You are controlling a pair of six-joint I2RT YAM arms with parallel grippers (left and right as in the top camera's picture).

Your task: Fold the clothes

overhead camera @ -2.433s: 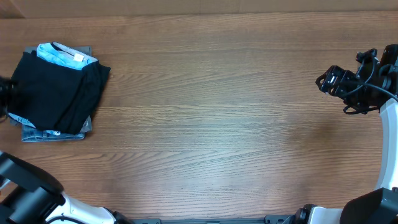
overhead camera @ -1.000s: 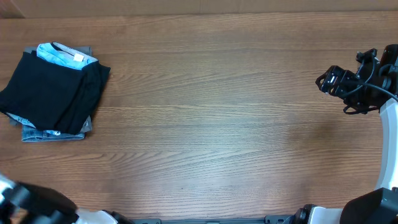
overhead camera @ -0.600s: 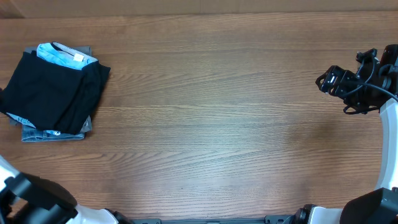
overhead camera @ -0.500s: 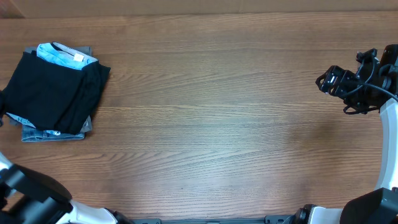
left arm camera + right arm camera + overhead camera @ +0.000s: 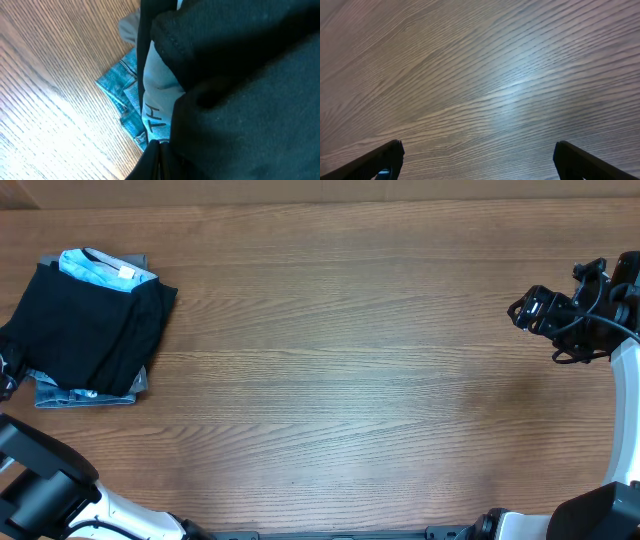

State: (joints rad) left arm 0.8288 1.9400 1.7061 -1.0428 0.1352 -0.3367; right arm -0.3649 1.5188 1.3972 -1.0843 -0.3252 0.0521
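Quickly noted: black T-shirt (image 5: 90, 325) folded into a rough rectangle, topmost on a small stack at far left of wooden table (image 5: 350, 380), slightly skewed against the pieces below. Under it, light blue folded garment (image 5: 97, 268) poking out at the far edge, white neck label (image 5: 126, 273) showing; dark letters "TH" on the same garment in left wrist view. Lowest, denim piece (image 5: 88, 394) sticking out along the near edge and near-left corner of the stack. Left gripper (image 5: 159, 150) right at the near-left edge of the stack, jaws pressed together into a thin wedge, black fabric bunched just beside and above the tips; cannot tell whether any cloth pinched between them. Barely in overhead view, cut by the left frame edge. Right gripper (image 5: 477, 150) well apart from the stack, over far right of table, jaws spread wide, only wood grain between and below them.
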